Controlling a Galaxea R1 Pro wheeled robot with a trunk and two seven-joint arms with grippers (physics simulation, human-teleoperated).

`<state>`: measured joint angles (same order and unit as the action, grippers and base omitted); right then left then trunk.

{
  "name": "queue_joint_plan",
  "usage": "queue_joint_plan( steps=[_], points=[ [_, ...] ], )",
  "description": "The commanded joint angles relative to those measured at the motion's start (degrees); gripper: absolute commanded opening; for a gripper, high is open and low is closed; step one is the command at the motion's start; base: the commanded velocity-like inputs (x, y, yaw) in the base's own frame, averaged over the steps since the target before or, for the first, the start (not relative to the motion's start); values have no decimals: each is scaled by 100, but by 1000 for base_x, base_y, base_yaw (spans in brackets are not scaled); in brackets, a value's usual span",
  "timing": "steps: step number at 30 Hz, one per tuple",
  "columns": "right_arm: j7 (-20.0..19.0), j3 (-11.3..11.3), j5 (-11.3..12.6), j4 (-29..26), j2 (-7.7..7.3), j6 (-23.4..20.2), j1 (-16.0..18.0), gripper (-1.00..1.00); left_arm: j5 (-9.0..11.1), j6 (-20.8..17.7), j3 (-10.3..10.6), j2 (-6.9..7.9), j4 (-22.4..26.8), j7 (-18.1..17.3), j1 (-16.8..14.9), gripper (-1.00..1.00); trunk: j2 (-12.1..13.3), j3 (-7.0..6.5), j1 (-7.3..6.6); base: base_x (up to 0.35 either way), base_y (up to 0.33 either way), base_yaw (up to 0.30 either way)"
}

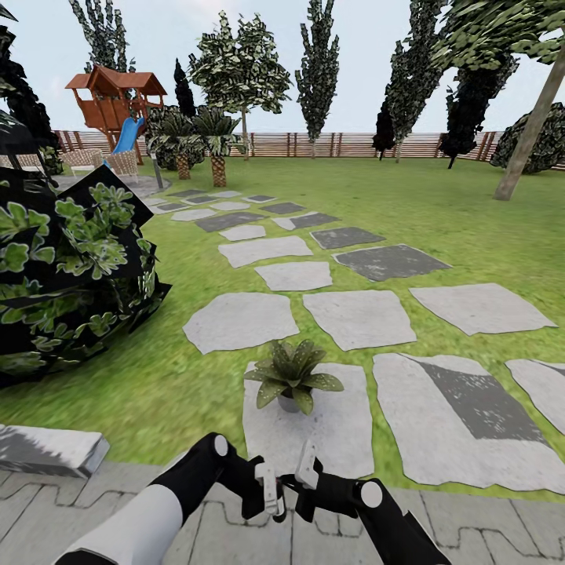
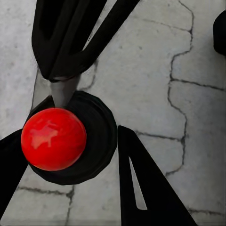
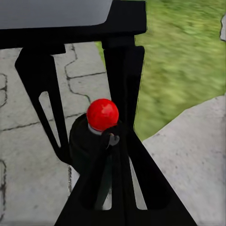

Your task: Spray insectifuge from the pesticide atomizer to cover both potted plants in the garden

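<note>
A potted plant [image 1: 290, 375], a low green rosette in a small grey pot, stands on a grey stepping stone [image 1: 329, 428] just beyond my hands. The pesticide atomizer [image 2: 59, 141], a dark bottle with a red ball top, sits between the fingers of my left gripper [image 2: 70, 139], which is shut on it. In the right wrist view the atomizer [image 3: 96, 132] has my right gripper [image 3: 114, 137] beside it, fingers shut together and tips against the bottle's neck. In the head view the left gripper [image 1: 269, 482] and right gripper [image 1: 308, 469] meet over the paving's edge.
A big dark-leaved bush [image 1: 71, 275] fills the left side. Rough grey paving [image 1: 235, 534] lies under my arms, with a stone block [image 1: 47, 449] at the left. Stepping stones [image 1: 357, 318] cross the lawn toward trees, a wooden fence [image 1: 345, 145] and a playhouse [image 1: 114, 98].
</note>
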<state>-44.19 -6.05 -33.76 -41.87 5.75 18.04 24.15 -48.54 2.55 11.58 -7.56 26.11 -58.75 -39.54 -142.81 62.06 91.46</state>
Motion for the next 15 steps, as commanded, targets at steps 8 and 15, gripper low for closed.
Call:
queue_joint_plan(
  steps=[8, 15],
  points=[
    [-1, 16, -61, -6, -24, 33, 2, -100, -37, 29, 19, 647, -70, -14, 8, -100, -2, 5, -1, 0, 0, 0],
    [29, 53, -52, 2, -42, 33, 2, 100, -27, 20, -20, 1135, -70, 31, 162, -100, -2, 5, -1, 0, 0, 0]
  ],
)
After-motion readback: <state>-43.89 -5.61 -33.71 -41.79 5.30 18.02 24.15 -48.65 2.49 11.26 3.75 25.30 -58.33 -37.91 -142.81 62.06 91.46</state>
